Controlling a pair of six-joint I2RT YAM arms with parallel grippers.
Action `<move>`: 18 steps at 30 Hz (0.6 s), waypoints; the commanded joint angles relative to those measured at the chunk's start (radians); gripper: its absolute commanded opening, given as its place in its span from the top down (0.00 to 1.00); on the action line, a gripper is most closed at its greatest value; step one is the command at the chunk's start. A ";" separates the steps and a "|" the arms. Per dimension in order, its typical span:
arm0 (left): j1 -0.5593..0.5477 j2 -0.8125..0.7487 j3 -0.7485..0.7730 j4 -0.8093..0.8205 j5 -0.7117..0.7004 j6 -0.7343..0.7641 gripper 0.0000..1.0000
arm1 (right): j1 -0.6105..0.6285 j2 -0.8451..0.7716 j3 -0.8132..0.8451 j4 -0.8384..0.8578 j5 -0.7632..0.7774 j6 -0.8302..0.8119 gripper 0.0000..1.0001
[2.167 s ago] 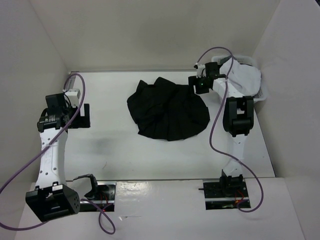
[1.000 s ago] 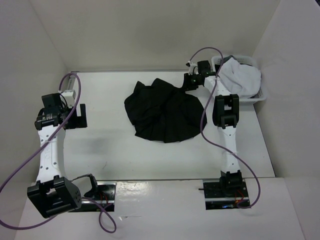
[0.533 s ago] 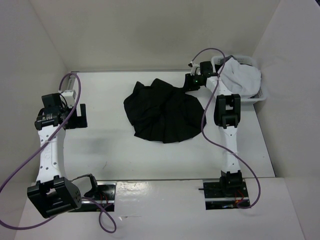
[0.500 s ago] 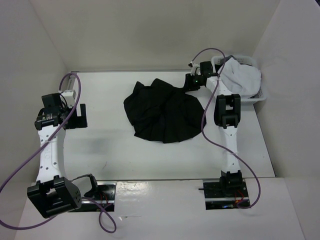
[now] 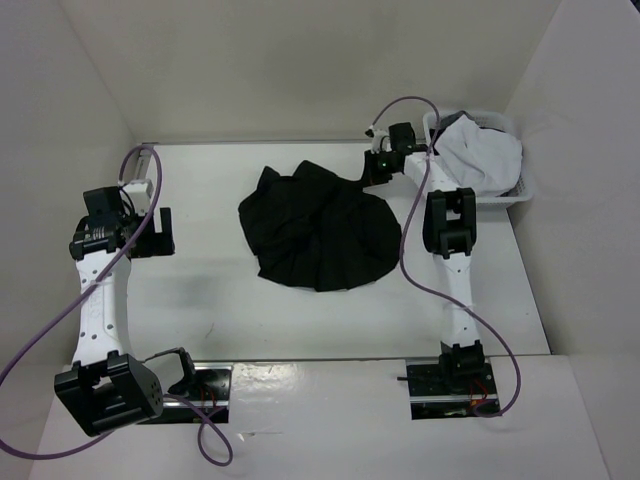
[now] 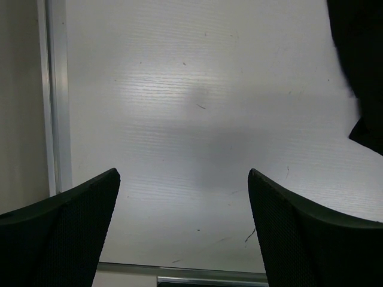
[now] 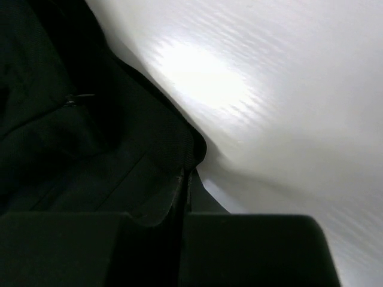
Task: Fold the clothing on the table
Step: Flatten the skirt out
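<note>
Black skirt [image 5: 318,228] spreads left of the right gripper [image 5: 373,168] clamping its corner; left gripper [image 5: 162,232] gapes.

This looks like a robotics lab test cell: a white bench [image 5: 300,320] with a thin metal rim, boxed in by plain white panels [image 5: 300,60], carries a left arm [image 5: 98,305] and a right arm [image 5: 455,290] bolted at its near edge, trailing purple cables [image 5: 403,250].
</note>
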 commanded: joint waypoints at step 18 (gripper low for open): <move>-0.503 0.307 0.292 0.029 -0.143 -0.001 0.06 | 0.191 -0.463 0.009 -0.060 0.092 -0.026 1.00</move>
